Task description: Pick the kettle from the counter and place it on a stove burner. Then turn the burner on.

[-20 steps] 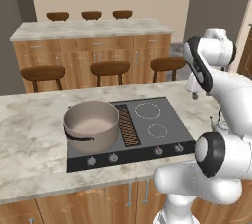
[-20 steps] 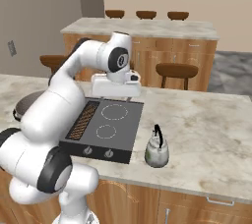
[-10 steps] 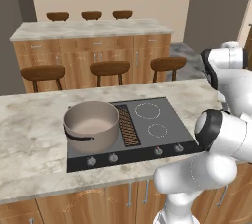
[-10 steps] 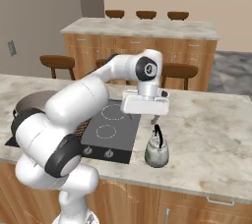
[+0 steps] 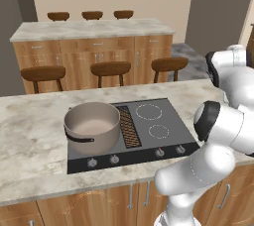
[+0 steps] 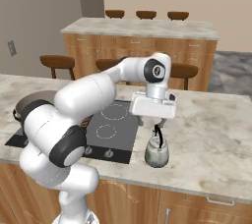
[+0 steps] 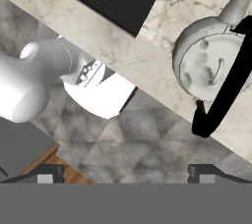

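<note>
Currently the gripper (image 6: 156, 127) hangs above and to one side of the kettle (image 6: 156, 152), its dark fingertips (image 7: 205, 171) spread wide and holding nothing. Rounded, pale and glossy, with a thin black arched handle, the kettle stands on the marbled beige counter (image 6: 216, 129) just beside the flat black cooktop (image 6: 112, 126).

The left base view looks forward and down from behind the arm's left side, over the wide beige marbled stone counter (image 5: 30, 121) with its flat black cooktop (image 5: 163, 116) and the big tan pot with dark handles (image 5: 92, 126). The right base view looks at the same counter (image 6: 216, 120) and cooktop (image 6: 115, 120) from behind the arm's right side. The hand view looks straight down from close above and to one side of the small pale green round kettle with a thin black handle (image 7: 211, 66), near the counter's edge (image 7: 123, 51).
</note>
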Controlling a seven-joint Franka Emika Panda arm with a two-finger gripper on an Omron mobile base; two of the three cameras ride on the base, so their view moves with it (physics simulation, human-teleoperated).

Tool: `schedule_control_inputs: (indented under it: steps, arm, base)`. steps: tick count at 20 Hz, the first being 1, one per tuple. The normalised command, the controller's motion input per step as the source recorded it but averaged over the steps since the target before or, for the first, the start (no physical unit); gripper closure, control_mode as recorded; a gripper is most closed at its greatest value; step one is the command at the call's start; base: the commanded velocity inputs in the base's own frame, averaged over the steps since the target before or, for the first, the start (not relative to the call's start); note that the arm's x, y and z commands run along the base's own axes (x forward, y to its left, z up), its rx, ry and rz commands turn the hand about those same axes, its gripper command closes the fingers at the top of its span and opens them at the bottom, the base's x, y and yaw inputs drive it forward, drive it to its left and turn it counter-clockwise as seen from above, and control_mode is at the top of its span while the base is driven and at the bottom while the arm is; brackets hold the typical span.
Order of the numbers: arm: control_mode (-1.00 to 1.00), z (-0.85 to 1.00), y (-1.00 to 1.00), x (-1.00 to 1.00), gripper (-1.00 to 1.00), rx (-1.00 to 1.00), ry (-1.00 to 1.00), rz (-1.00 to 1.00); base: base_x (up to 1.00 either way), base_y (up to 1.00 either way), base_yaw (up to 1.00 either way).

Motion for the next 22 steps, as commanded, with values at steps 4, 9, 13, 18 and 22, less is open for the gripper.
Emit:
schedule_control_inputs:
  steps: [4,9,13,18,22]
  arm:
    - [-1.00,-0.21,-0.15,0.00,-1.00,0.00,-0.13,0.00]
    - [-1.00,-0.19,-0.11,0.00,-1.00,0.00,-0.10,0.00]
    - [-1.00,-0.29,-0.03,0.00,-1.00,0.00,-0.03,0.00]
    - [-1.00,-0.33,-0.04,0.00,-1.00,-0.01,-0.02,0.00]
    - [-1.00,-0.17,-0.17,0.00,-1.00,0.00,-0.05,0.00]
  base:
    - [0.00,0.00,0.00]
    - [0.00,0.00,0.00]
    - [0.00,0.00,0.00]
    - [0.00,0.00,0.00]
    - [0.00,0.00,0.00]
